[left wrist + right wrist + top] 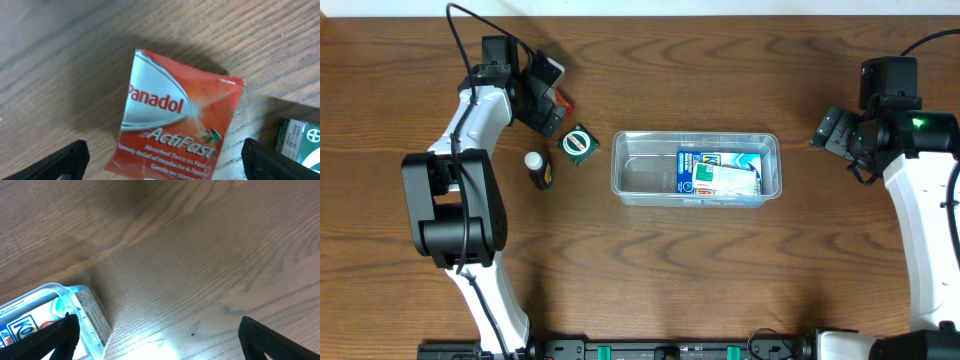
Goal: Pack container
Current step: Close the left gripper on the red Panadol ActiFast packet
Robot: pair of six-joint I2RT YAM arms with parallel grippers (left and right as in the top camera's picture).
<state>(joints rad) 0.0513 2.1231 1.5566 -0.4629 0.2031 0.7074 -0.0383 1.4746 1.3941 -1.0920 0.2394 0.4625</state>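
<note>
The clear plastic container (640, 170) sits mid-table with a blue printed packet (718, 173) lying in its right half. A corner of the container shows in the right wrist view (85, 315). My left gripper (552, 95) is open over a red Panadol ActiFast sachet (175, 130) flat on the table, its fingers spread wide to either side (160, 162). My right gripper (832, 128) is open and empty over bare wood, right of the container (157, 340).
A green and white box (580, 144) lies between the sachet and the container, its corner in the left wrist view (300, 142). A small dark bottle with a white cap (538, 168) stands left of the container.
</note>
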